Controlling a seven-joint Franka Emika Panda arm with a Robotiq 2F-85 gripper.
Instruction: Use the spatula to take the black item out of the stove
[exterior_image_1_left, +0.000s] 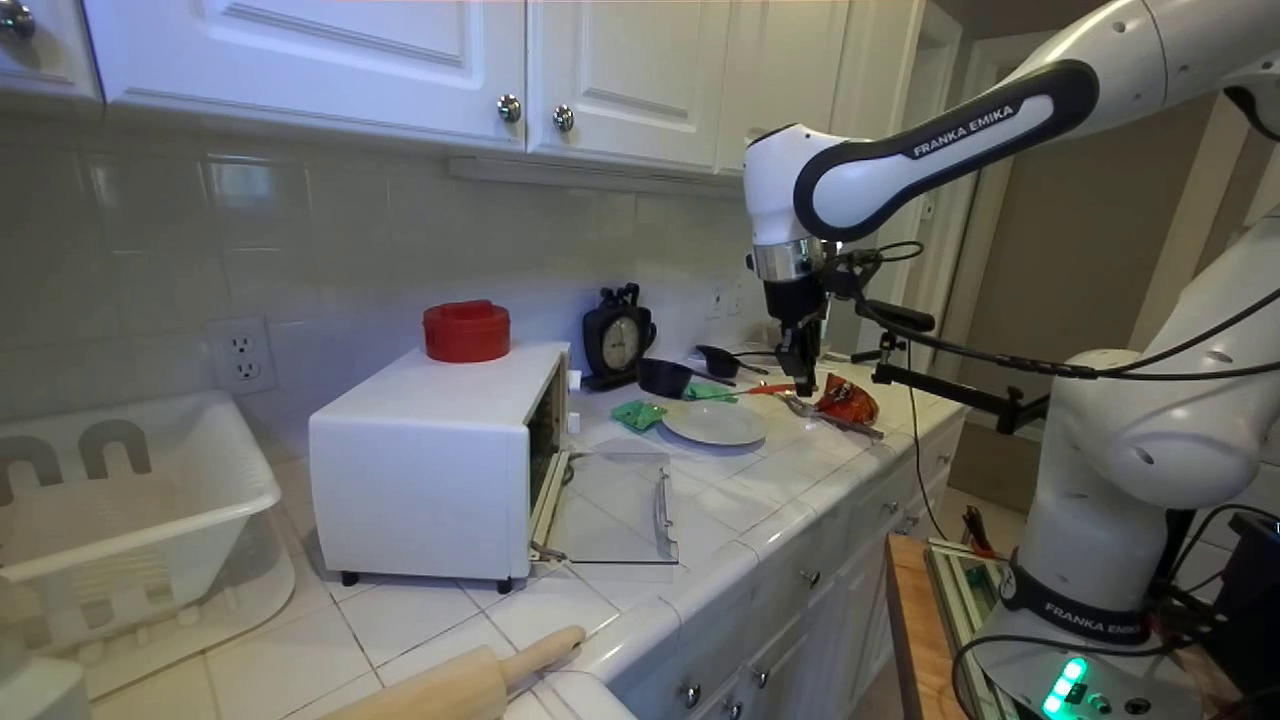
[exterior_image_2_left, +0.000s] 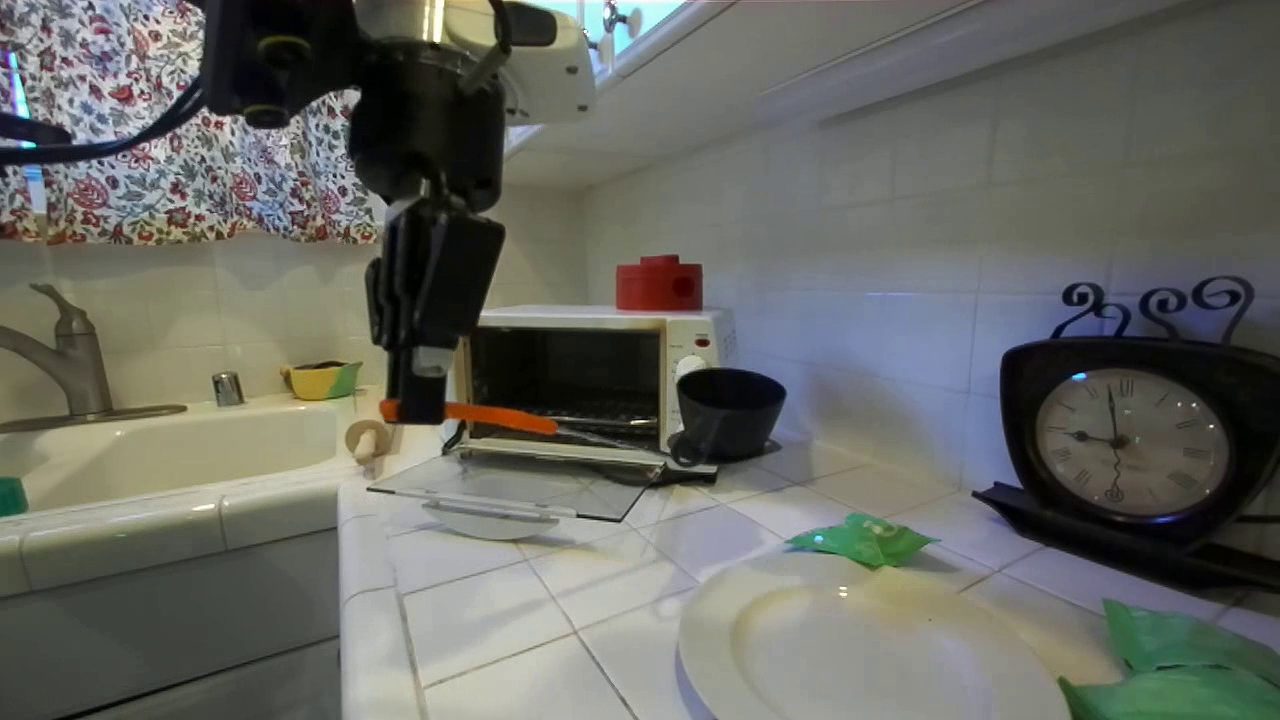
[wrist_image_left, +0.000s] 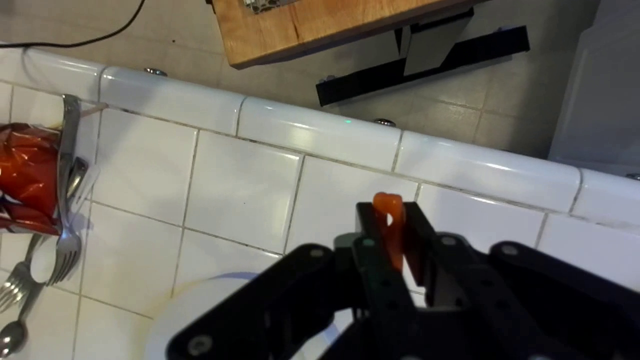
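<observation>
The tiled counter (exterior_image_1_left: 740, 500) crosses all three views, with white wall cabinets (exterior_image_1_left: 300, 70) filling the upper left of an exterior view. From the upper right of the frame the white robot arm (exterior_image_1_left: 960, 130) reaches over the counter. A pale sink (exterior_image_2_left: 240, 450) takes the left side in an exterior view. A white dish rack (exterior_image_1_left: 140, 538) stands at the lower left in an exterior view; to its right, left of centre, is the stove (exterior_image_1_left: 420, 490), a white box with its glass door (exterior_image_1_left: 615, 510) folded down toward the tiles. A wooden rolling pin (exterior_image_1_left: 445, 690) lies along the bottom edge. A black-framed clock (exterior_image_2_left: 1130, 440) stands at the right in an exterior view. The gripper (wrist_image_left: 390, 212), right of centre in the wrist view, is clamped on the orange handle of the spatula (exterior_image_2_left: 500, 416), which slants right and slightly down across the stove's opening in an exterior view. A white plate (exterior_image_2_left: 870, 650) rests at the lower right. A black pot (exterior_image_2_left: 735, 410) overlaps the right side of the stove's front, near the spatula's far end; whether the blade bears it cannot be told. A red round container (exterior_image_1_left: 467, 331) sits on the stove. Green packets (exterior_image_2_left: 860, 540) lie just beside the plate.
</observation>
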